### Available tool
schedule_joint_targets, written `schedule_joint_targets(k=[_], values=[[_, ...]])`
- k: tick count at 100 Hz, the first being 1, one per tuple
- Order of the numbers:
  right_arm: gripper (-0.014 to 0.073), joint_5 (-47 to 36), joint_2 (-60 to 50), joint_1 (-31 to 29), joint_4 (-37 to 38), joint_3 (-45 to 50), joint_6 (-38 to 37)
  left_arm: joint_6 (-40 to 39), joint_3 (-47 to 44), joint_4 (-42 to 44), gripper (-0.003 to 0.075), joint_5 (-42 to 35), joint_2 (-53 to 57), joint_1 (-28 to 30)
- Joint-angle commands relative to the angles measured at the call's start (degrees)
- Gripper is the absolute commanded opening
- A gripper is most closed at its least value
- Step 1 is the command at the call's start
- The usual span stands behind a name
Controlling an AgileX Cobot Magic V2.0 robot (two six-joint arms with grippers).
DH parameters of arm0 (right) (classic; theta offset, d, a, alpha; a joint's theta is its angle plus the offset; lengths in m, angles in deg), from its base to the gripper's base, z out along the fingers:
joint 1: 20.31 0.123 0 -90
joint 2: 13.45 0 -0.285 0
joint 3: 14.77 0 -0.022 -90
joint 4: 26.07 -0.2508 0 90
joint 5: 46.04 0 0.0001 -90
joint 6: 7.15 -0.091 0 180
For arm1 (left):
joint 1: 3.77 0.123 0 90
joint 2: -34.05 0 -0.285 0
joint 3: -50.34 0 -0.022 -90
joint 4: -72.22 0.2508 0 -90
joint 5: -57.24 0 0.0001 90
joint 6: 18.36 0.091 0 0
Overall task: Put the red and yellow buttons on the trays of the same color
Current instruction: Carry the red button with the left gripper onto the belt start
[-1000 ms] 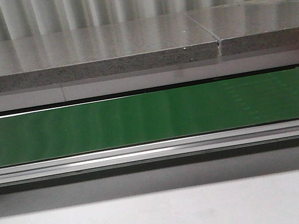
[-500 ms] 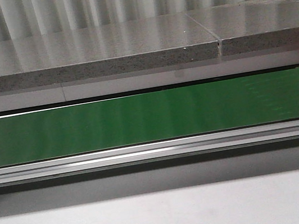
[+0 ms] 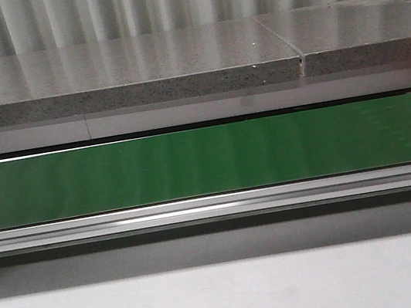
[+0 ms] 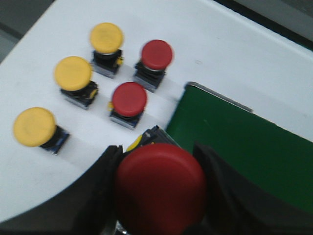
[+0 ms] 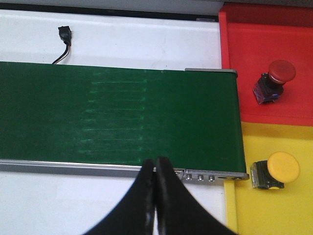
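Three views make up this moment, and you can take them in turn.

Front view: you see only the green conveyor belt (image 3: pixel 206 160) running across the frame, bare, with a grey stone ledge (image 3: pixel 122 73) behind it. Nothing on it has changed over the last second; no button has reached this stretch, and neither arm shows here.

Left wrist view: your left gripper (image 4: pixel 159 196) is closed on a held red button (image 4: pixel 159 188), its broad, glossy mushroom cap filling the space between the dark fingers (image 4: pixel 105 181). Just beyond the gripper lie three yellow buttons (image 4: pixel 72 73) and two loose red buttons (image 4: pixel 129 99) on the white table (image 4: pixel 230 49), each a round cap on a small dark base, standing upright and apart. The belt's end lies just beside the gripper, so the likely step is setting this button onto the belt.

Right wrist view: your right gripper (image 5: pixel 156 196) is fully closed on nothing, fingertips together, hovering at the belt's near edge. Off to one side of it, past the belt's end, a red tray (image 5: pixel 244 73) holds one red button and a yellow tray (image 5: pixel 244 205) holds one yellow button, so sorting is under way.
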Motion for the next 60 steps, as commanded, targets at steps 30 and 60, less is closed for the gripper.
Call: schedule_joint_targets(k=[30, 60], values=[[-0.0067, -3.8, -0.3, 0.0, -0.2, -1.5, 0.5, 7.3, 9.4, -0.9, -0.002, 4.6, -8.3, -11.9], [-0.0067, -3.8, -0.3, 0.0, -0.2, -1.5, 0.5, 7.4, 9.6, 1.2, -0.002, 5.1, -14.1, -12.1]])
